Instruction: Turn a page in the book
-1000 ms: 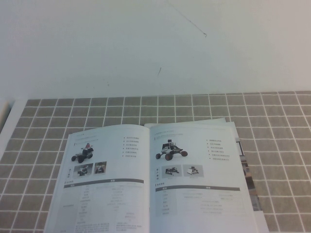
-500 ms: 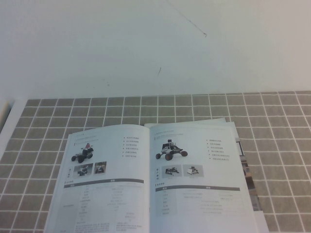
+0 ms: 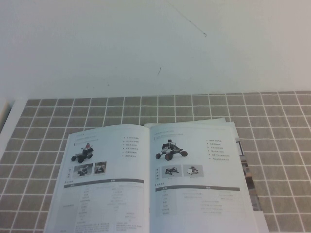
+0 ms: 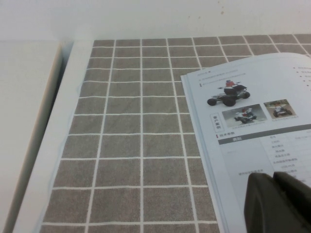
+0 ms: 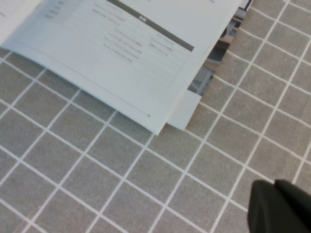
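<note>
The book [image 3: 150, 179] lies open on the tiled mat, a large thin catalogue with white pages. Its left sheet [image 3: 104, 170] and right sheet [image 3: 197, 170] each show a dark-wheeled vehicle photo, an icon list and a grey-headed table. A page with a white flat vehicle is hidden. Neither gripper shows in the high view. My left gripper [image 4: 273, 180] is shut and empty, over the book's left sheet [image 4: 252, 126] near its outer edge. My right gripper [image 5: 274, 187] is shut and empty, over bare mat beside the book's near right corner [image 5: 155, 127].
The grey tiled mat [image 3: 282, 145] covers the table up to a white wall. A white ledge [image 4: 29, 121] runs along the mat's left edge. Several under pages fan out at the book's right side [image 3: 250, 179].
</note>
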Robot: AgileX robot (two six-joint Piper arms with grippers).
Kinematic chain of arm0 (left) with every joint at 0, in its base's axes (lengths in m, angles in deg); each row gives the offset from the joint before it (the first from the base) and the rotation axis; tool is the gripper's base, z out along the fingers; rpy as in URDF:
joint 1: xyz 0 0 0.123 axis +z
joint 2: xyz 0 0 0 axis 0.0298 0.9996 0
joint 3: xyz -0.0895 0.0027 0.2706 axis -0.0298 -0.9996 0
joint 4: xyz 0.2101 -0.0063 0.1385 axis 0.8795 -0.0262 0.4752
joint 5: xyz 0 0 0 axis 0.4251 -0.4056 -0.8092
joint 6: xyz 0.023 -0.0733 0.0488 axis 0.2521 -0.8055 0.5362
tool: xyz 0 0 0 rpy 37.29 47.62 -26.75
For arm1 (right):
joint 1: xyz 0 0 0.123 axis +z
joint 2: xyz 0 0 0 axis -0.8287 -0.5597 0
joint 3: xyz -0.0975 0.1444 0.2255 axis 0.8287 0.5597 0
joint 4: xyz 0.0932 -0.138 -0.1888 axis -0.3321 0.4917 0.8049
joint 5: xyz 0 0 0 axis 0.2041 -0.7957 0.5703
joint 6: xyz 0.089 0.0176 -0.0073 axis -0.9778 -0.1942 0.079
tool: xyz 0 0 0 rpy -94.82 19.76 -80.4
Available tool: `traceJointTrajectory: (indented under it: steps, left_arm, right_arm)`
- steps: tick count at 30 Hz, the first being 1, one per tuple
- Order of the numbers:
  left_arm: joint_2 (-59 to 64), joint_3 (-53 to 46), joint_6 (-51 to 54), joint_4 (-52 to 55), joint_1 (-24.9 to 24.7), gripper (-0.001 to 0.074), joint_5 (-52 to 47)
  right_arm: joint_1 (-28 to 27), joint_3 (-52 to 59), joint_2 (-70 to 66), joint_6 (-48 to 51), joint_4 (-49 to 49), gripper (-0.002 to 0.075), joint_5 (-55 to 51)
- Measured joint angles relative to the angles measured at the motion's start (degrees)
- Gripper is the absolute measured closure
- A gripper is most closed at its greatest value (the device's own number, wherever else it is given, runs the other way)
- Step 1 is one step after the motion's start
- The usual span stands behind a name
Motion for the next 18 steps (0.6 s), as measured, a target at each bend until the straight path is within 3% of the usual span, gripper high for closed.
traceJointTrajectory:
  steps: [18]
  left_arm:
    - [0.0, 0.0, 1.5, -0.11, -1.07, 0.0738, 0.0]
  right_arm:
    - [0.0, 0.0, 0.0, 0.0, 0.0, 0.0728, 0.0]
